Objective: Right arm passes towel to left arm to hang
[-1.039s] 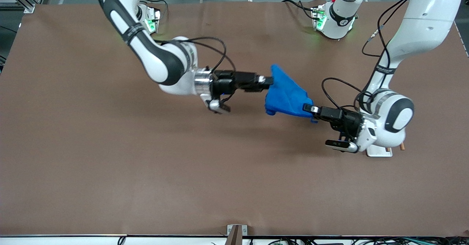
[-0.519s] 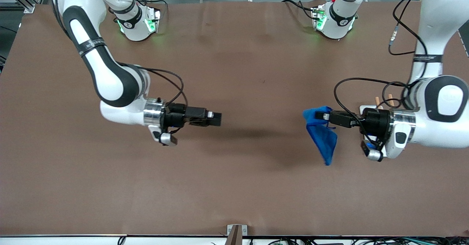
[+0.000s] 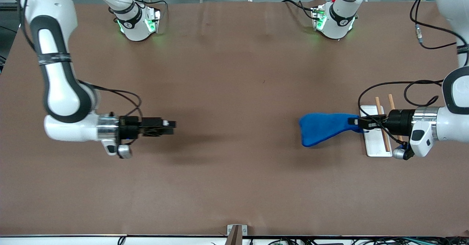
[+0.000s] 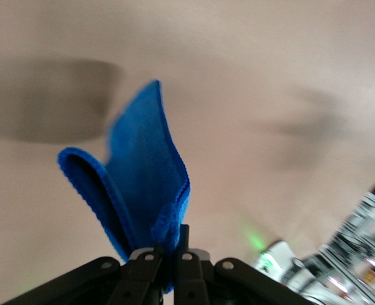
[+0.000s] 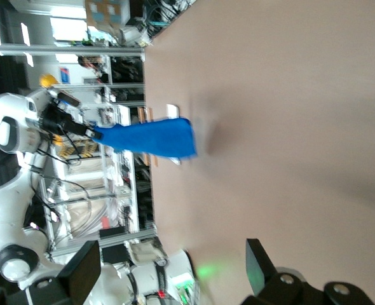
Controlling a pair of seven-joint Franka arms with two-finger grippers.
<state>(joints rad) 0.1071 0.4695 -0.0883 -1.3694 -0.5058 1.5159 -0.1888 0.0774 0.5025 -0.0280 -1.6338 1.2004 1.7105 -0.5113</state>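
Brown matte table (image 3: 234, 186) filled the front view, both arm bases glowing green along its 12 o'clock edge. Working across the front view from its 9 o'clock edge: the right arm (image 3: 58, 87) hung over its own end of the table, forearm level, right gripper (image 3: 172, 124) pointing toward 3 o'clock over bare table. Its fingers (image 5: 82, 273) stood spread wide in the right wrist view, with nothing between them; this arm was still drawing back toward 9 o'clock. Centre of the table carried nothing but shadows. Toward 3 o'clock, the towel (image 3: 322, 128) hung in the air, stretched nearly level with its free end flaring toward 9 o'clock, pinched at one narrow end by the left gripper (image 3: 357, 121). In the left wrist view the jaws were clamped on a folded edge of cloth (image 4: 146, 190), two layers visible. The left arm (image 3: 439, 127) reached in from 3 o'clock. Under the left gripper lay the white tray (image 3: 373, 147) with two wooden rods (image 3: 381, 127), close to the left arm's end. Judgement: handover done, hanging step in hand. To do it well, carry the towel's middle across one rod, lower until the cloth drapes on both sides, and only then unclamp; a release off-centre would likely let it slide off.
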